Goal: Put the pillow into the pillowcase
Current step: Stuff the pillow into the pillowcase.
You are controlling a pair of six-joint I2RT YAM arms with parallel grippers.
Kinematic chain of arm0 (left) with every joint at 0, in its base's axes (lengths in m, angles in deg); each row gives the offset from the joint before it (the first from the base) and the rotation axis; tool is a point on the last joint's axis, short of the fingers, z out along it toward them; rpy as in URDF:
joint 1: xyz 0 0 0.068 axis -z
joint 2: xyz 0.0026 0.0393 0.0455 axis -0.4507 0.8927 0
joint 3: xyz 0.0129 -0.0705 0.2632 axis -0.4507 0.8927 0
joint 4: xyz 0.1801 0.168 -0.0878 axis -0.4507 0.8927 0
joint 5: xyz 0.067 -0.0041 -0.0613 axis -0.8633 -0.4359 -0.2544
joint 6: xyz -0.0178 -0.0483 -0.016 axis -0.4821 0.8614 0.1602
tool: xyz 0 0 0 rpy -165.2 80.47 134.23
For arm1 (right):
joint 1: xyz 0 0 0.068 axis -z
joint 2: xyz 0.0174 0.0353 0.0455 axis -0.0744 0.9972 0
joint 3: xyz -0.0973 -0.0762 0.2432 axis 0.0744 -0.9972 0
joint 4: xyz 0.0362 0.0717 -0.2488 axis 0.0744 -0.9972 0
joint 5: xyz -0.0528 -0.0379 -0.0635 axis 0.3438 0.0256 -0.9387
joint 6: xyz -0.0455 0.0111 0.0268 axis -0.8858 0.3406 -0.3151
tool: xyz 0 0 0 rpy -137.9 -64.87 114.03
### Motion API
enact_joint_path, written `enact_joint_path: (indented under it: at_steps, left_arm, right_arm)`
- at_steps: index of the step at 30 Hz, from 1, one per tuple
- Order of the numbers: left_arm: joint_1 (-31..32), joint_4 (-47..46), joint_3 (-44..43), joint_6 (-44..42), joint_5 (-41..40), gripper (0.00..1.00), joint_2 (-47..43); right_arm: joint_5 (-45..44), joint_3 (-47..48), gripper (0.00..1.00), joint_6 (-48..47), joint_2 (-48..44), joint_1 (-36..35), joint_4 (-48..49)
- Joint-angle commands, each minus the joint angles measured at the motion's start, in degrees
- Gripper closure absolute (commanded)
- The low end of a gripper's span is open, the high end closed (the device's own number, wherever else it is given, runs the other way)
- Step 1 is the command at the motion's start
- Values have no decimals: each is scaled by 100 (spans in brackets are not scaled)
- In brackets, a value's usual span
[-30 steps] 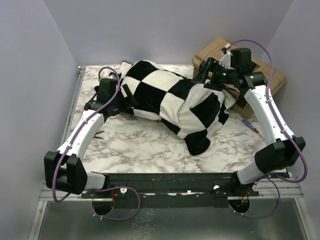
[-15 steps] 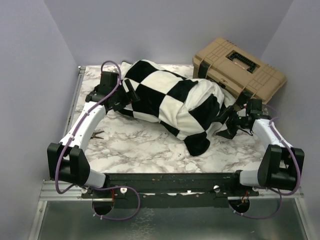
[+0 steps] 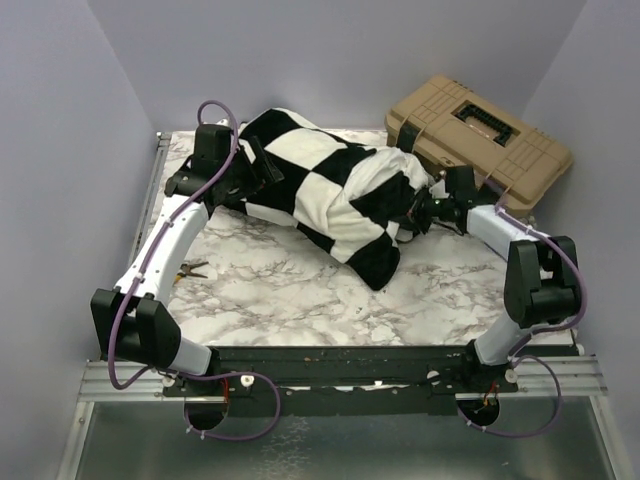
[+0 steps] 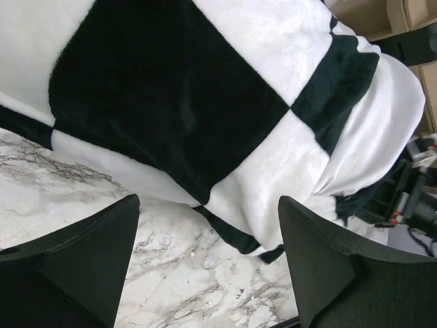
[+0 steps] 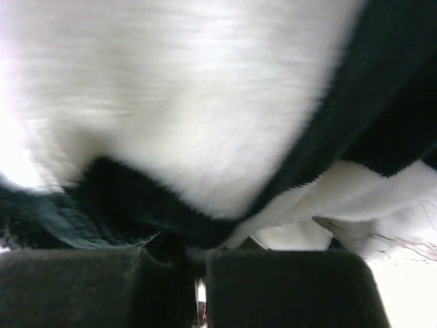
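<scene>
Right end effector [image 5: 196,254] pinched shut on checkered pillowcase [image 3: 330,190] edge, left end effector [image 4: 206,205] wide open beside pillowcase, holding nothing

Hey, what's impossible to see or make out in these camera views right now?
1. Pillow: mostly inside the pillowcase in every view; how far in is unclear.
2. Right hand: right wrist view is blurred and filled by fabric; a pinch cannot be confirmed.
3. Small object beside the left arm: top view, too small to identify.
</scene>
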Motion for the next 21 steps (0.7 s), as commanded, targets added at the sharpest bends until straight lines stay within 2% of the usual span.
enact_joint_path:
  at_steps: [1,4,6,7,9,13,16,19,21]
  left_arm:
    - [-36,18,-279,-132,-216,17,-289]
    - [-37,-1,-501,-213,-476,18,-298]
    - [-30,-86,-804,-257,-495,19,-164]
    - [-24,-176,-1058,-259,-482,19,-61]
    - [27,-426,-1436,-268,-415,19,172]
    - [239,-737,-2085,-192,-409,20,815]
    - [463,-779,-2431,18,-415,23,1299]
    - [754,-1037,-2349,180,-529,24,1567]
    - [1045,-1143,-2341,354,-271,30,1828]
  right_arm:
    - [-869,1968,100,-1141,-494,68,-1211]
    - [-1173,4126,100,-1955,-650,66,-2562]
    - [-976,5736,100,-2287,-487,66,-3187]
    - [-799,6514,100,-2375,-359,66,-3382]
    - [-241,7437,100,-2314,-311,66,-3123]
    - [84,7365,100,-1818,-758,74,-1723]
    - [-77,7563,100,-1704,-842,75,-1331]
    - [-152,7840,100,-1632,-792,84,-989]
    - [-25,8027,100,-1381,-633,84,-633]
